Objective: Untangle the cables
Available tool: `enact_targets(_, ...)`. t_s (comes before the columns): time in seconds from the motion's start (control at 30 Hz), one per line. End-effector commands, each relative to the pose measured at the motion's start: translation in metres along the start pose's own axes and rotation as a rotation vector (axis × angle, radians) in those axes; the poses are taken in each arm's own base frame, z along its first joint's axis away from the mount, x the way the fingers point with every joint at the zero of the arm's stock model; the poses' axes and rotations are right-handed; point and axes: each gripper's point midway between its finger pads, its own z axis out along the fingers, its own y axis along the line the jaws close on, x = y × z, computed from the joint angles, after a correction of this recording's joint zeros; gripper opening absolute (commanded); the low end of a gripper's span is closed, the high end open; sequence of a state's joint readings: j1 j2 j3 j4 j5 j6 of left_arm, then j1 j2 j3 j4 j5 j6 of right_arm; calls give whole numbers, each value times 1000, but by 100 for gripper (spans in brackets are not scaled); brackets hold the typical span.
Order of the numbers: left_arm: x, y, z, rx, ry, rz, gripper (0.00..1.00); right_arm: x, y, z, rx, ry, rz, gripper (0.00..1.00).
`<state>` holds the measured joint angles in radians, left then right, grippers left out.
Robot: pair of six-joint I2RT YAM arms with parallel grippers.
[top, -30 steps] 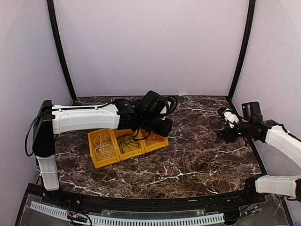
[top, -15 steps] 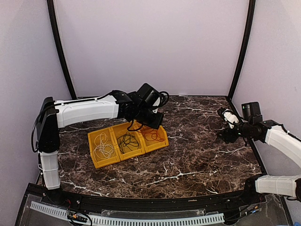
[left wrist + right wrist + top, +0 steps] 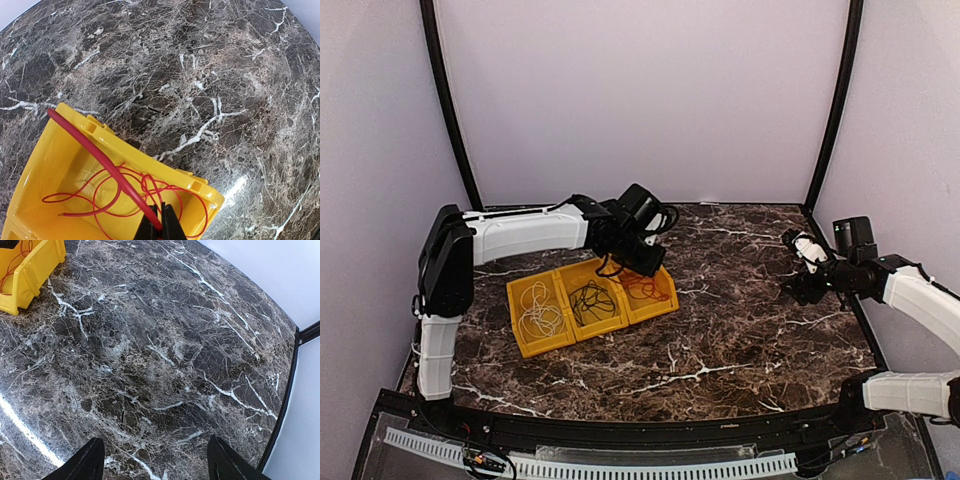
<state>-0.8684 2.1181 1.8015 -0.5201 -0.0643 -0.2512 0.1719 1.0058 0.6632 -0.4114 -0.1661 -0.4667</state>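
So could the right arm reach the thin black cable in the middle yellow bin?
Probably not easily: the left tool, shut on the thin red cable, hangs in between, beside the thin black cable.

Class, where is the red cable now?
Top view, left of centre: the red cable lies in the rightmost yellow bin, beside the black cable, pinched by the left gripper.

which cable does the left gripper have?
The red cable, in the rightmost yellow bin: one strand runs straight into the shut left gripper. The white cable and black cable lie loose in theirs.
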Motion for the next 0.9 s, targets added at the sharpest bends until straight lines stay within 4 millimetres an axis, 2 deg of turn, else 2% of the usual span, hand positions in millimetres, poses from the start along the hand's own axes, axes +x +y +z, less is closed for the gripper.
enact_targets(0.0,-23,-9,-3,31,-91,52,0,-2,1,2,-7,-19,-5,72)
enact_targets(0.2,-30,-26,7,126,-174,151,0,-1,1,3,-11,-14,-5,72)
enact_targets(0.53,0,-39,20,222,-130,251,0,-1,2,4,-17,-11,-6,72)
enact_targets(0.87,16,-40,9,251,-104,266,0,0,2,5,-20,-9,-6,72)
